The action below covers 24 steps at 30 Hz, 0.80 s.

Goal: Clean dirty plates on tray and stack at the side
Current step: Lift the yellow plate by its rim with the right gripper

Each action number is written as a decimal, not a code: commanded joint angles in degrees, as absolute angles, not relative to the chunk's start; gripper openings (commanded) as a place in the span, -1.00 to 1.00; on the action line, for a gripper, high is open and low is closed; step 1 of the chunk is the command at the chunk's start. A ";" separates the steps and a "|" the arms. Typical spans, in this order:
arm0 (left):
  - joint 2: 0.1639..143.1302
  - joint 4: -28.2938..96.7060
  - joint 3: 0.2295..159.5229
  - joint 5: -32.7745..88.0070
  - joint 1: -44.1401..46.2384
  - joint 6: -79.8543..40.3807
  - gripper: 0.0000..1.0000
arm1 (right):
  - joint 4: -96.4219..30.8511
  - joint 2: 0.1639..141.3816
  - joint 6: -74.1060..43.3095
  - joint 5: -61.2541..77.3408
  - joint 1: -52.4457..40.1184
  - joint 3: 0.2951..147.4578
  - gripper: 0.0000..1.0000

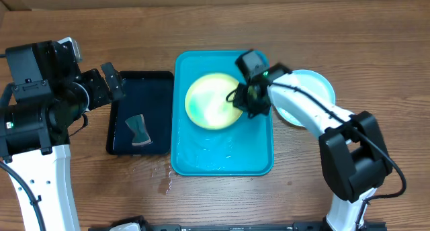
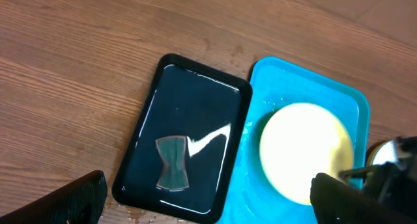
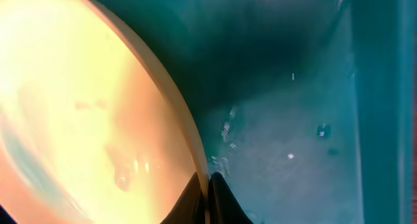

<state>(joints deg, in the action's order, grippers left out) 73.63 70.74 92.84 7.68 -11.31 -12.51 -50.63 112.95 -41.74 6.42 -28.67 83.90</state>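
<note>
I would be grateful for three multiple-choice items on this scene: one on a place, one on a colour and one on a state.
1. Where is the light blue plate relative to the turquoise tray?
A) inside it
B) on the table to its right
C) to its left

2. What colour is the smaller tray holding the grey cloth?
A) black
B) red
C) white

3. What is the right gripper doing?
A) hanging open above the table
B) shut on the yellow-green plate
C) holding the cloth

Answers:
1. B, it lies beyond the tray's right rim.
2. A, it looks glossy black.
3. B, the right wrist view shows the rim pinched.
</note>
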 commanded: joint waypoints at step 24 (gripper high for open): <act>73.87 70.70 93.65 7.07 -11.44 -13.30 0.99 | -32.01 110.61 -38.85 -21.23 -51.72 93.97 -0.92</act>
<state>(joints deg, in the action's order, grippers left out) 73.63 70.74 92.84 7.68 -11.31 -12.51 -34.20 112.73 -40.25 -17.23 -50.17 92.55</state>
